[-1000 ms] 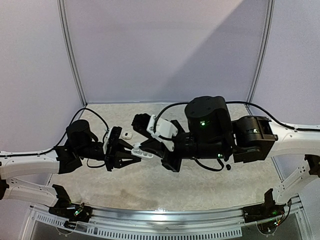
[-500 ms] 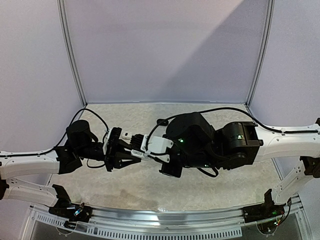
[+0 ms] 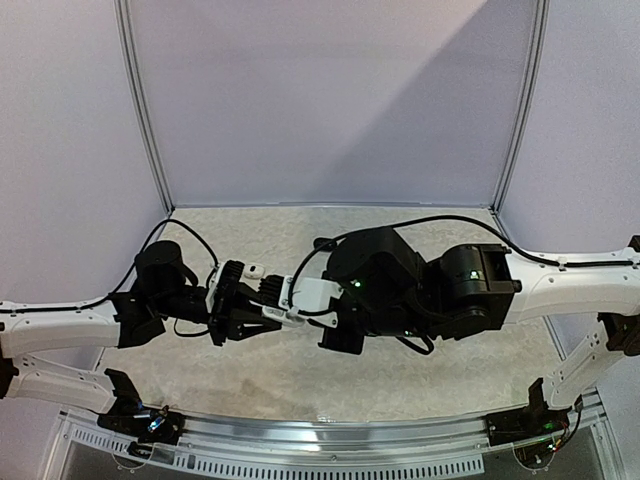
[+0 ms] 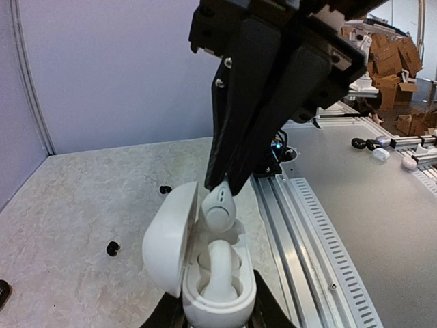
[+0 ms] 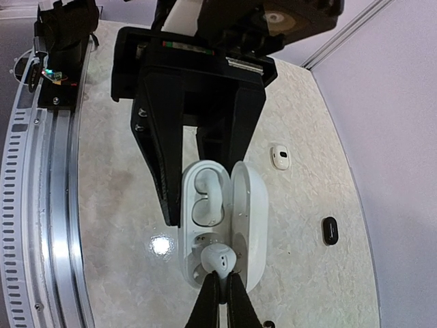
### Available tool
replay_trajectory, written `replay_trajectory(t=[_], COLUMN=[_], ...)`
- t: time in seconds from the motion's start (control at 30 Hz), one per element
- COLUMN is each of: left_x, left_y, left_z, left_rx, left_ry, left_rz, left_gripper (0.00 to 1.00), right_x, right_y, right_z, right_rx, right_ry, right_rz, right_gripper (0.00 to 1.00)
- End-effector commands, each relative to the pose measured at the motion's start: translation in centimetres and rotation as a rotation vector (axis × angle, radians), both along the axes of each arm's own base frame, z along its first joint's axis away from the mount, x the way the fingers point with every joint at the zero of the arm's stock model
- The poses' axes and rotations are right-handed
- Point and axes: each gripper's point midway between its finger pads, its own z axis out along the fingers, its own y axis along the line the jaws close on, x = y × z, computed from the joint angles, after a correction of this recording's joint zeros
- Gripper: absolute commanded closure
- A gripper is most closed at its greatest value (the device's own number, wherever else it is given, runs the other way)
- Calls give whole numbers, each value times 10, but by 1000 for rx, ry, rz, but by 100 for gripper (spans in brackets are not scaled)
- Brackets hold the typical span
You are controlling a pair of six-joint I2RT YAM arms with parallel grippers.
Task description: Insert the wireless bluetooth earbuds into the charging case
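One seated earbud (image 4: 217, 268) already rests in the socket of the open charging case (image 4: 220, 301) that lies nearer the left wrist. That leaves the case half filled, as far as the wrist views show. The left tool (image 4: 213, 317) is clenched on the lower body of the case from both sides and holds it up off the desk (image 4: 82, 191), with the lid (image 4: 171, 232) swung wide to one side. The right tool (image 5: 220, 283) is clenched on the held earbud (image 4: 218, 205), a white one, pinching its upper end between narrow fingertips. This bud hangs directly over the empty socket with its lower end at or just inside the mouth. It looks slightly tilted rather than dropped home, so I judge the insertion begun but not finished. What seems left for this case is to press or lower the bud until it sits level with its partner and then let the pinch go. Closing the lid may follow, though the task sentence does not ask for it. Elsewhere on the desk a small closed white case (image 5: 280, 157) and a small black piece (image 5: 330, 230), probably another bud, lie well apart from the case. Whether they are also meant to be stowed, I cannot tell.
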Motion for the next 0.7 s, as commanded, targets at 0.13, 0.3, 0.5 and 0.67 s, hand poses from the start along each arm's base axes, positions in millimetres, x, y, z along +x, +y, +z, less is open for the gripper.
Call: replay_trajectory(t=[0.13, 0.3, 0.5, 0.67], left_x=[2, 3, 5, 7], left_y=[-1, -2, -2, -2], left_z=[4, 6, 9, 9], left_rx=[-14, -26, -39, -50], left_ry=[-8, -12, -9, -4], left_rz=[3, 8, 21, 35], left_gripper=[100, 100, 100, 100], right_x=[0, -2, 3, 9], right_y=[7, 11, 9, 5], right_z=[-2, -9, -17, -25], right_rx=[5, -3, -13, -37], right_ry=[8, 26, 38, 40], right_rz=[2, 8, -20, -57], right_gripper=[100, 100, 100, 100])
